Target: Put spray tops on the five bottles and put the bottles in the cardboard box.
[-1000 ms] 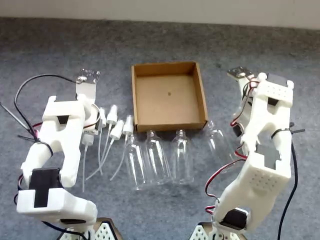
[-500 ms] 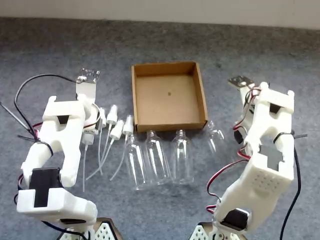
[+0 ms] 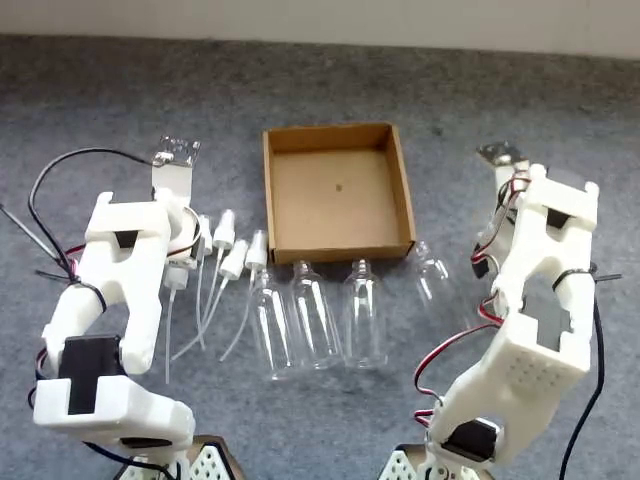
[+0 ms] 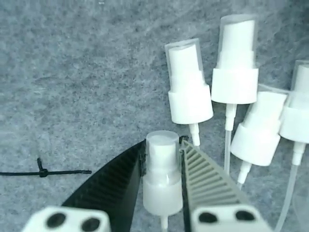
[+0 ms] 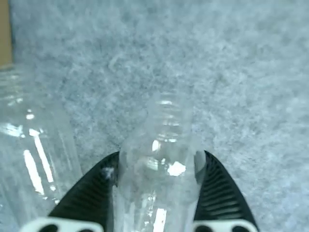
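The cardboard box (image 3: 403,190) sits open on the grey desk (image 3: 100,100); three clear bottles (image 3: 315,315) lie side by side just by the box wall nearest the arms, and a fourth bottle (image 3: 432,275) lies by the box corner on the right arm's side. The left claw (image 4: 162,142) is clamped on one white spray top (image 4: 162,188), near the box on the left arm's side; four more spray tops (image 4: 189,92) lie close by. The right claw (image 5: 159,162) squeezes a fifth bottle (image 5: 161,140) from both sides, near that same box corner.
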Action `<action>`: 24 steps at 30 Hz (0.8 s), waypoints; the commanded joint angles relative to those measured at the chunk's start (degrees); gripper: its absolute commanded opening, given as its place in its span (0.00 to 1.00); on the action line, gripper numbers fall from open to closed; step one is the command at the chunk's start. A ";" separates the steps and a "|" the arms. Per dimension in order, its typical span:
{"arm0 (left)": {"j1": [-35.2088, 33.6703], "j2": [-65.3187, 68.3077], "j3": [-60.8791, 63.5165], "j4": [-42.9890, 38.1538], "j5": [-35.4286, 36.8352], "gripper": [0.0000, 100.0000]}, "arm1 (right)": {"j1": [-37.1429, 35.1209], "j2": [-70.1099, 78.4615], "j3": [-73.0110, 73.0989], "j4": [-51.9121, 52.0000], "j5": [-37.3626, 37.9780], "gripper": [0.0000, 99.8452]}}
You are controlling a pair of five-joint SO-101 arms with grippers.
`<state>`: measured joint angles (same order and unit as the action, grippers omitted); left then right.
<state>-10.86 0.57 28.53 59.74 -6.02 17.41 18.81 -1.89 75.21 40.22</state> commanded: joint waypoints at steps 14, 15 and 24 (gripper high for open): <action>1.01 -23.34 -8.92 5.01 0.00 0.06 | -26.86 -42.86 1.19 3.82 -19.34 0.00; 1.10 -25.54 -10.42 5.54 0.00 0.06 | -29.41 -44.18 3.21 2.24 -20.13 0.00; 2.59 -39.69 -26.42 6.86 6.15 0.06 | -45.05 -57.54 30.81 -28.00 -29.80 0.00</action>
<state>-10.51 -33.63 10.07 66.51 -2.42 -24.26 -33.85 22.02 59.38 12.97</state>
